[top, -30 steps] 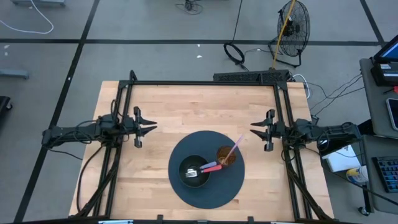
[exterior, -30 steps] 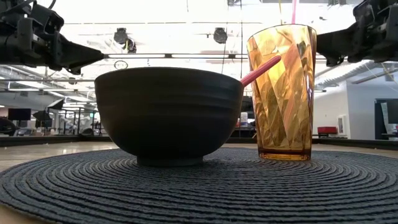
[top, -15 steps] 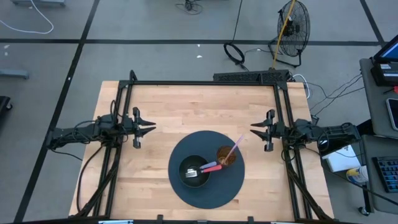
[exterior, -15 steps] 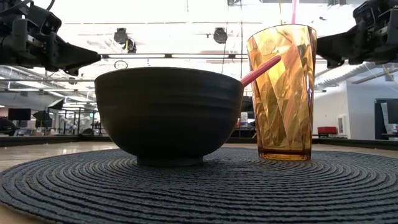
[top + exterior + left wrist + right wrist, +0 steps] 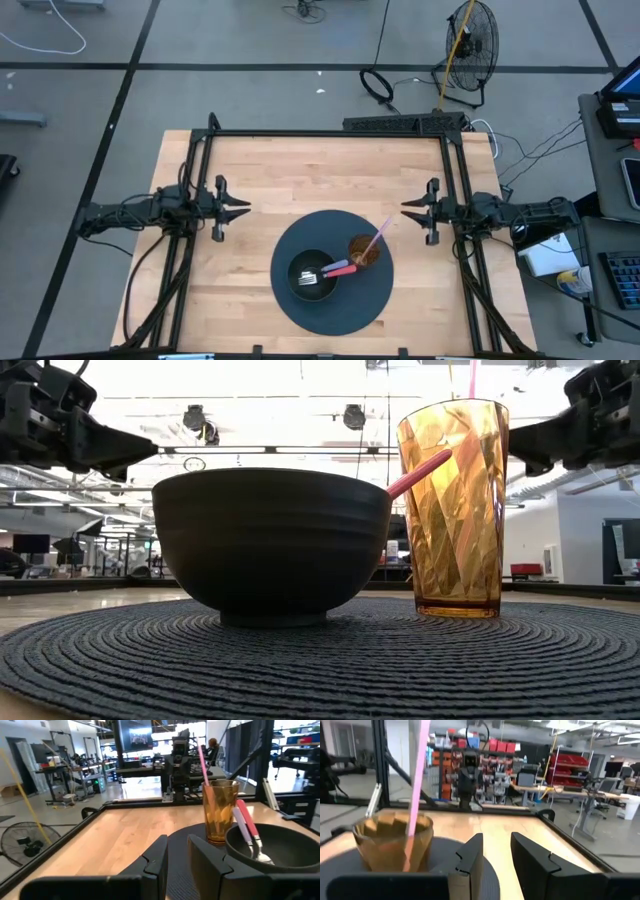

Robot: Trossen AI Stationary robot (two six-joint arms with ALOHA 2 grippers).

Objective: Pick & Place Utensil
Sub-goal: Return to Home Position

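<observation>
A dark bowl (image 5: 313, 274) and an amber faceted cup (image 5: 363, 251) stand on a round dark woven mat (image 5: 350, 300). Two utensils, one with a red handle (image 5: 347, 267) and one with a pale handle, lie in the bowl with handles over its rim toward the cup. A pink straw (image 5: 378, 236) leans in the cup. My left gripper (image 5: 244, 209) hovers over the table's left side, open, touching nothing. My right gripper (image 5: 406, 209) hovers over the right side, open, facing the cup. In the low view the bowl (image 5: 270, 545) and cup (image 5: 452, 510) fill the middle.
A black frame (image 5: 330, 133) runs along the table's far edge and down both sides by the arm bases. Bare wood lies between the grippers and on the table's far half. A fan (image 5: 470, 38) and cables lie on the floor beyond.
</observation>
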